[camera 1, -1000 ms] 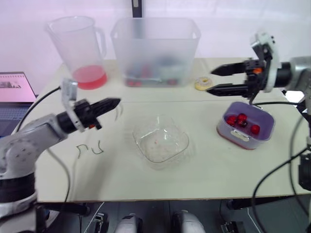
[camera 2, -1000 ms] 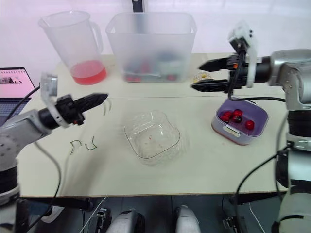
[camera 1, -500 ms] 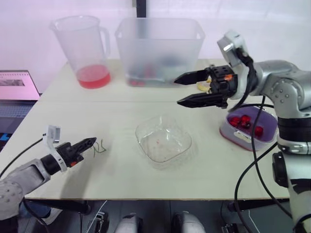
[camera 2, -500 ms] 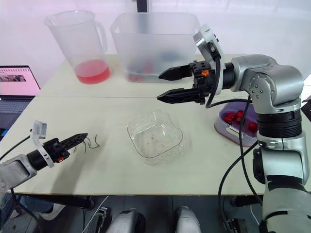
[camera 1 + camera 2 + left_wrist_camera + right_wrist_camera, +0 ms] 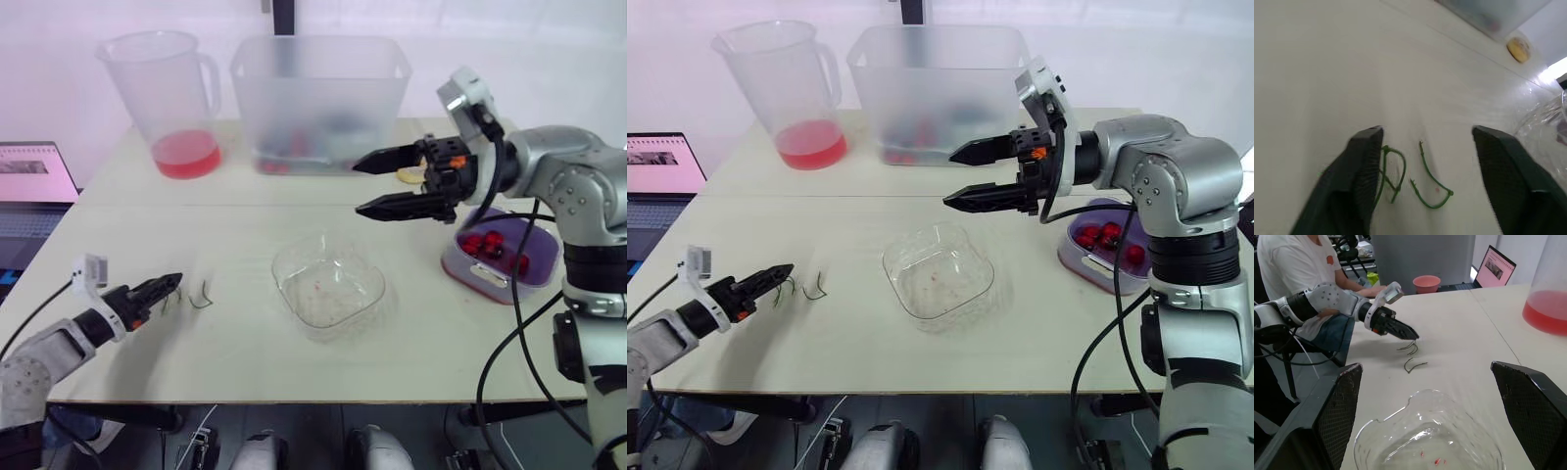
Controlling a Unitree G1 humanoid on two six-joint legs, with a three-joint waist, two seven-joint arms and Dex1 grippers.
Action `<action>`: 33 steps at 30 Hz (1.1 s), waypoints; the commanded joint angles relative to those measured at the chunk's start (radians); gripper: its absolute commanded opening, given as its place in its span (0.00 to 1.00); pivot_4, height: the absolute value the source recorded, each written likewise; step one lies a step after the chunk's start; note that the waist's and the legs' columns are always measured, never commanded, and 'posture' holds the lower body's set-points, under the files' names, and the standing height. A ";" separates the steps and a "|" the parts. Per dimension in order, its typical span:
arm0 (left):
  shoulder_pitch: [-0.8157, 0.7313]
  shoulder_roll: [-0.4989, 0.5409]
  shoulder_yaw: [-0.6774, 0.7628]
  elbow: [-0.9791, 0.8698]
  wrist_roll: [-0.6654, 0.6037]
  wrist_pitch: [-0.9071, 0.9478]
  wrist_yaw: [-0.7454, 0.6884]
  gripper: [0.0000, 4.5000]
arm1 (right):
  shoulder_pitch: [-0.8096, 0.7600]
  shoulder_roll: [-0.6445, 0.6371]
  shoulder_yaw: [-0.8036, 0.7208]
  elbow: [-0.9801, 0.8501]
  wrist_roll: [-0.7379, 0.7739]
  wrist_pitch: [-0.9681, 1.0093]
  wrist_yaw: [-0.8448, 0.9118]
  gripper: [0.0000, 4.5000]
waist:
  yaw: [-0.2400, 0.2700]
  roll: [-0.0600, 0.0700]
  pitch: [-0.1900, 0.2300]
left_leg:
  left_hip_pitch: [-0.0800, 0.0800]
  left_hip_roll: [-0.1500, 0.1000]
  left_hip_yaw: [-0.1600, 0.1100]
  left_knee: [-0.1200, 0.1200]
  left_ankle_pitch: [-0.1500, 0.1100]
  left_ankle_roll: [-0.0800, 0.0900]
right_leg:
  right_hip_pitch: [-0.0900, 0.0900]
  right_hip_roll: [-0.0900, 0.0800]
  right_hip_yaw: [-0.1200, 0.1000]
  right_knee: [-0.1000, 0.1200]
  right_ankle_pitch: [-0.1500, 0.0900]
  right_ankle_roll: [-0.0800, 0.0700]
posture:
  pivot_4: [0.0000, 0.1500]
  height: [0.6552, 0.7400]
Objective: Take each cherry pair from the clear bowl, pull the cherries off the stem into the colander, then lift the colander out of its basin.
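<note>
Stems between the left jaws
Left gripper (image 5: 167, 286) low on the table (image 5: 245, 372), fingers spread around green stems (image 5: 1425, 181); clear bowl (image 5: 291, 260) mid-table; right gripper (image 5: 358, 187) spread wide above its far side; cherries (image 5: 487, 243) in the colander (image 5: 460, 262).

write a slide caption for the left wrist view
Left gripper, fingers open, over bare green cherry stems lying on the table

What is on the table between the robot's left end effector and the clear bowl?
Loose green cherry stems lie on the otherwise bare table there, seen in the left eye view.
</note>
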 commanded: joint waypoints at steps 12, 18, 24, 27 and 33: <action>-0.073 0.279 0.094 -0.118 -0.023 0.029 -0.181 0.99 | 0.030 -0.120 -0.047 -0.047 -0.003 0.018 -0.024 1.00 | 0.008 0.000 0.000 | -0.002 -0.001 -0.001 0.000 0.000 0.000 | -0.001 -0.002 0.000 0.000 0.000 0.000 | 1.00 0.39; -0.354 0.396 -0.258 -0.160 0.085 -0.046 -0.458 0.99 | 0.156 -0.218 -0.108 -0.181 0.022 0.106 -0.125 1.00 | 0.004 0.000 0.000 | -0.001 -0.002 0.001 0.000 0.000 0.000 | 0.000 0.000 0.000 -0.001 0.000 0.000 | 1.00 0.39; -0.653 0.310 -0.517 -0.181 0.163 -0.115 -0.657 0.99 | 0.379 -0.413 -0.276 -0.364 0.051 0.247 -0.203 1.00 | 0.006 0.000 0.000 | -0.002 0.000 0.003 -0.002 0.000 0.000 | -0.003 0.002 0.000 0.000 0.000 0.000 | 1.00 0.39; -0.737 0.232 -0.617 -0.134 0.260 -0.187 -0.700 0.99 | 0.513 -0.456 -0.437 -0.443 0.055 0.337 -0.261 1.00 | 0.006 0.000 0.000 | -0.002 0.000 0.004 -0.001 0.000 0.000 | -0.002 0.002 0.001 0.000 0.000 0.000 | 1.00 0.39; -0.839 0.092 -0.692 -0.068 0.307 -0.226 -0.780 0.99 | 0.904 -0.480 -0.845 -0.614 -0.027 0.561 -0.290 1.00 | 0.015 -0.001 0.000 | -0.002 0.000 0.003 0.000 0.000 0.002 | -0.001 0.003 0.001 0.000 0.000 0.000 | 1.00 0.39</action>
